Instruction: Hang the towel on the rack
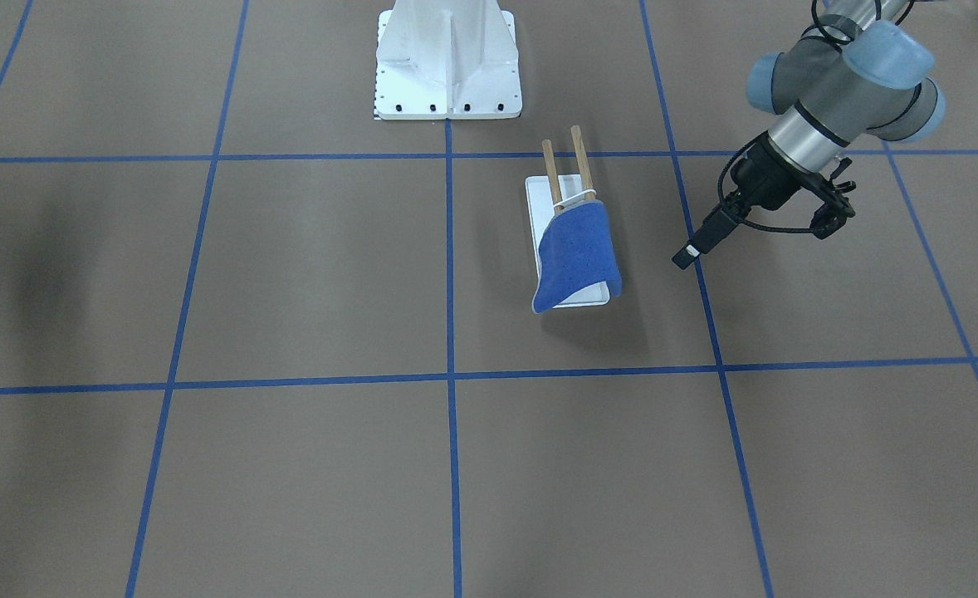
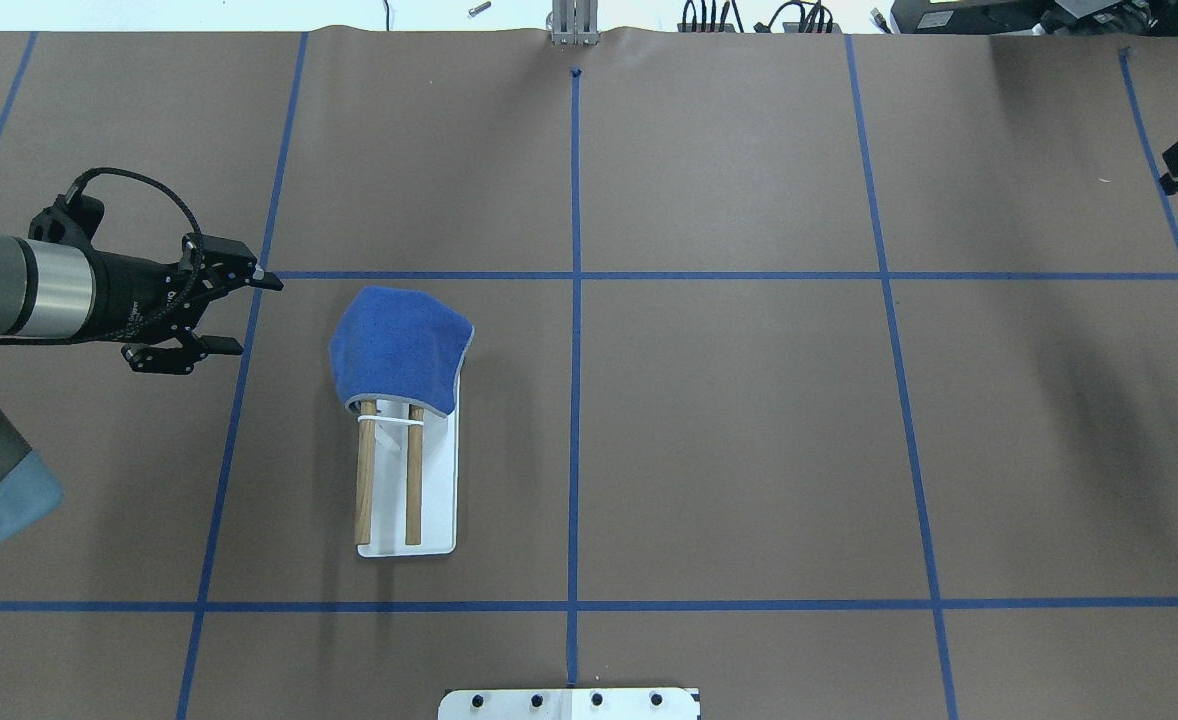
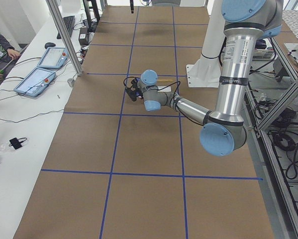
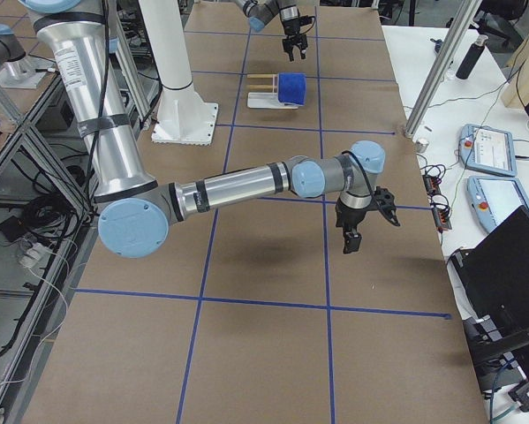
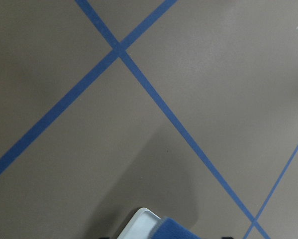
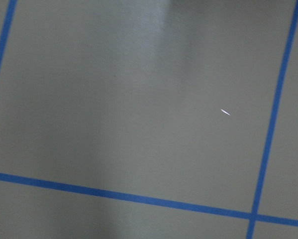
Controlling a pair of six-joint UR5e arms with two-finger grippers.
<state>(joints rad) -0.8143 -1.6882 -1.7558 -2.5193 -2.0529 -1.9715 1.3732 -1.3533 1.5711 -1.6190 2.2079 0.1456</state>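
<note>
**Item 1. Left pincer** (image 2: pixel 246 316): at the desk's (image 2: pixel 749 450) left side, beside the rack and well apart from it. Fingers spread, nothing between them. It touches neither towel nor rack.

**Item 2. Towel** (image 2: pixel 399 345): blue, draped across both dowels (image 2: pixel 364 480) at their far, free ends. It covers about half their length and hides the tips. In the front-facing view one flap hangs down past the end of the base. Whether that flap touches the desk cannot be told. No pincer holds it.

**Item 3. Rack** (image 2: pixel 439 480): white base flat on the desk, left of the centre line. The near halves of the dowels are bare, with a thin white band (image 2: pixel 389 422) round them at the towel's edge.

**Item 4. Right pincer** (image 4: pixel 359 231): far off at the desk's right end, pointed down over bare desk. Whether its fingers are apart or together cannot be told. Its wrist camera shows only desk and tape lines.

**Status:** hanging appears done, since the rack alone carries the towel and it has been let go. Judged outstanding: drawing the left arm clear. The cloth could also be slid further along the dowels, because it sits bunched at the tips and not centred.
</note>
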